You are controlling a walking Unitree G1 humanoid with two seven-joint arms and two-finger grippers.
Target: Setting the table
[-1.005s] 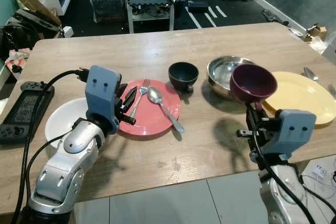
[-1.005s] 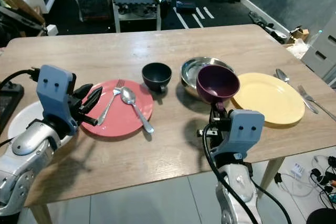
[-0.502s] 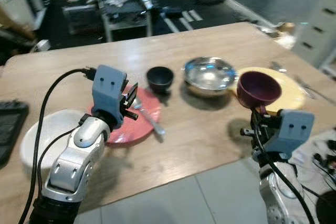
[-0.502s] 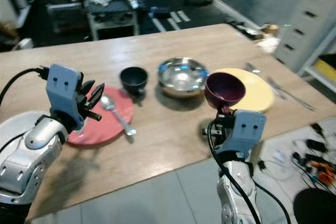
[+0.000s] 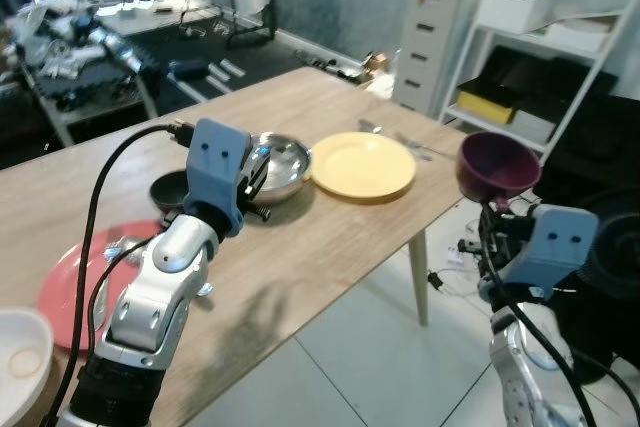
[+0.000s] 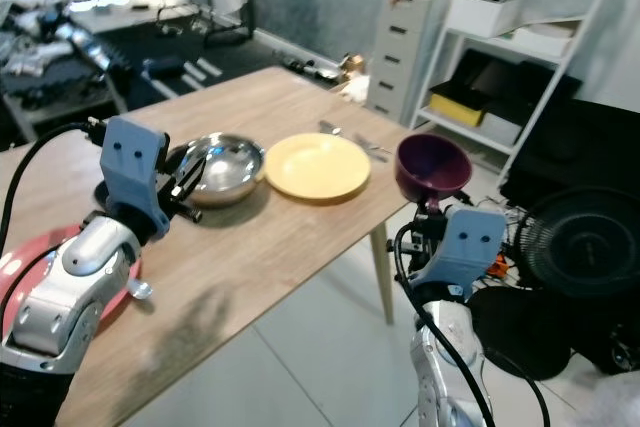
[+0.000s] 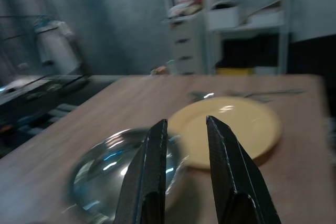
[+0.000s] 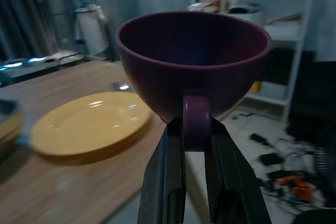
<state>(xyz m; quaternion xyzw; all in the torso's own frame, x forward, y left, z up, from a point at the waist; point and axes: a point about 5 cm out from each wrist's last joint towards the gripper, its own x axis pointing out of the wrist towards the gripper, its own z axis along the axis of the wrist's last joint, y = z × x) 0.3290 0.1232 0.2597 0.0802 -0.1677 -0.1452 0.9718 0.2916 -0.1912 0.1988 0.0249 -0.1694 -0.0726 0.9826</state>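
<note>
Right tool (image 8: 195, 145) clamped on purple cup (image 8: 193, 61) handle, cup upright, held off the bench (image 6: 300, 222) edge over the floor. Left tool (image 7: 186, 150) fingers apart, empty, above bench near steel bowl (image 5: 275, 165) and yellow plate (image 5: 363, 165).

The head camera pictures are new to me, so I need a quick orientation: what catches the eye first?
The purple cup, pinched by its handle in the right gripper, is held up in the air off the table's end, over the tiled floor. On the wooden table a yellow plate lies beside a shiny steel bowl, with the left gripper raised before them.
</note>
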